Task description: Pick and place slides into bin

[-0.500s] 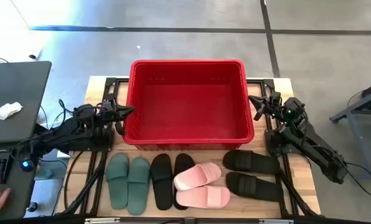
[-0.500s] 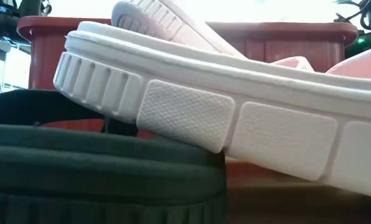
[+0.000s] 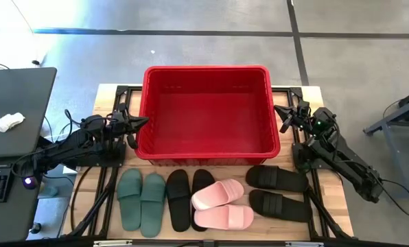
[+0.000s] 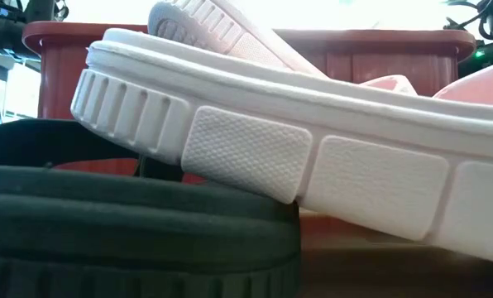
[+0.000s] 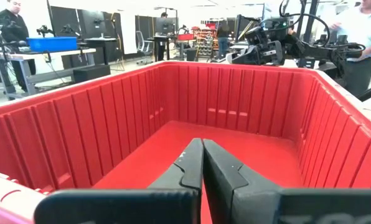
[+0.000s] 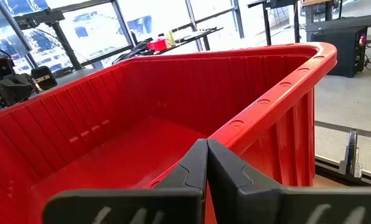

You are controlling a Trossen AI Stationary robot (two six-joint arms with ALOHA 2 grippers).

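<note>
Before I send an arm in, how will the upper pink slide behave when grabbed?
The upper pink slide probably lifts easily: thick foam-looking sole, likely light. It rests partly on a black slide and against its pink mate, so it may tip or drag them. The wide strap looks soft and could flex.

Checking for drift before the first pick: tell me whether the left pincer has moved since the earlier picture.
No. The left pincer sits at the same spot beside the red bin's left wall.
</note>
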